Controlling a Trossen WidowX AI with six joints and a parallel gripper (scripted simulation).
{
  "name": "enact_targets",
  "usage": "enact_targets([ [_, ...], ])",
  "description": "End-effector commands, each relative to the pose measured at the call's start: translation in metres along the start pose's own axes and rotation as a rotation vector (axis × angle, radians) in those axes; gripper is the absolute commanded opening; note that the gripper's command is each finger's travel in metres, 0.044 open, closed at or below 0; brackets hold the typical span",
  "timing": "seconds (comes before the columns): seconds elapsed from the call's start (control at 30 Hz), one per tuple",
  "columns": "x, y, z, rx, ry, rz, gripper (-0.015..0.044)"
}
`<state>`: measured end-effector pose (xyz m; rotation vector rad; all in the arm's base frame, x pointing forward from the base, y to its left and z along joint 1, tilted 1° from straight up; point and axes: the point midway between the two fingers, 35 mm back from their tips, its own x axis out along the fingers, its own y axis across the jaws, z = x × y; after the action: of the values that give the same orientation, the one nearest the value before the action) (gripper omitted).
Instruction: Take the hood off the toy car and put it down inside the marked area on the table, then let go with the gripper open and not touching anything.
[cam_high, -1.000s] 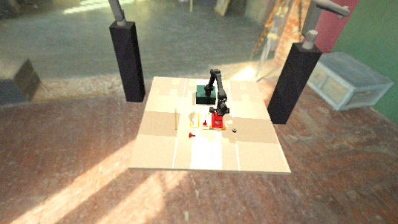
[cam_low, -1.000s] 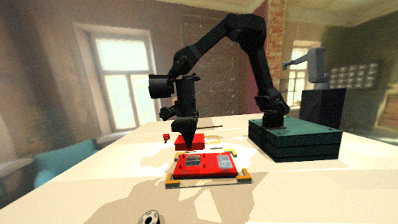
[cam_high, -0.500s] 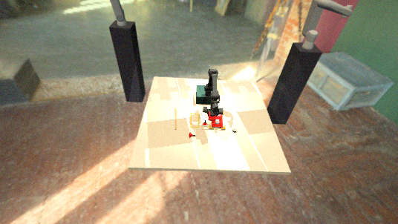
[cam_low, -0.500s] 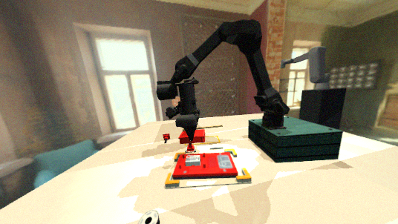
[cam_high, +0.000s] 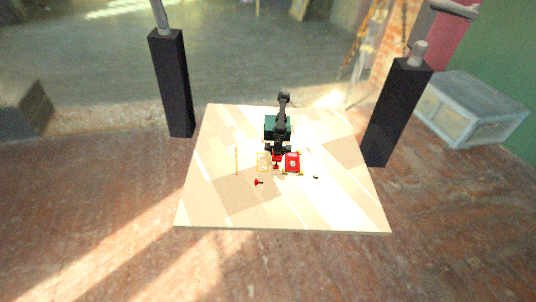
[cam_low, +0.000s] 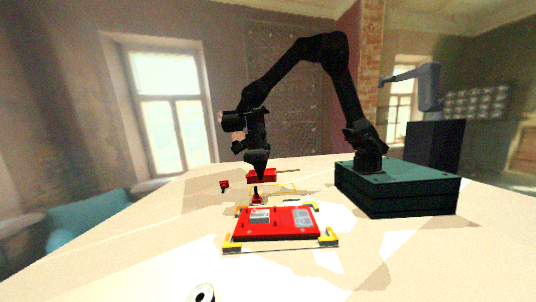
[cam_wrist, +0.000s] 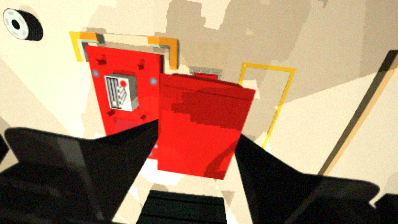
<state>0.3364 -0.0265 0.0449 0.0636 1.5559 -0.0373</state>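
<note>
My gripper (cam_high: 277, 153) (cam_low: 259, 176) (cam_wrist: 198, 129) is shut on the red hood (cam_high: 277, 157) (cam_low: 270, 175) (cam_wrist: 200, 150), held above the table between the car and the marked area. The red toy car (cam_high: 289, 167) (cam_low: 280, 234) (cam_wrist: 122, 65) has its top uncovered, showing a white-grey block and small posts. The marked area is a yellow outline (cam_high: 257, 162) (cam_low: 280, 193) (cam_wrist: 270, 66); in the wrist view it lies to the right of the hood. The hood covers part of the car's edge in that view.
Yellow-and-grey corner brackets (cam_low: 231, 245) (cam_wrist: 173, 50) surround the car. A red piece with a black peg (cam_high: 276, 167) (cam_low: 256, 198) stands beside it. Another red piece (cam_high: 257, 182) (cam_low: 224, 184), a small wheel (cam_high: 315, 176) (cam_wrist: 17, 24) and a thin stick (cam_high: 236, 160) (cam_wrist: 357, 112) lie around.
</note>
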Motion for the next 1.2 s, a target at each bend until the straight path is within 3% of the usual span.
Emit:
enact_targets([
  [0.0,-0.004,-0.013,0.0,-0.005,-0.015,-0.001,0.0],
  [0.73,-0.01,-0.101,-0.022,-0.033,-0.029,-0.02,0.0],
  [1.17,-0.004,-0.104,-0.023,-0.034,-0.029,-0.02,0.0],
])
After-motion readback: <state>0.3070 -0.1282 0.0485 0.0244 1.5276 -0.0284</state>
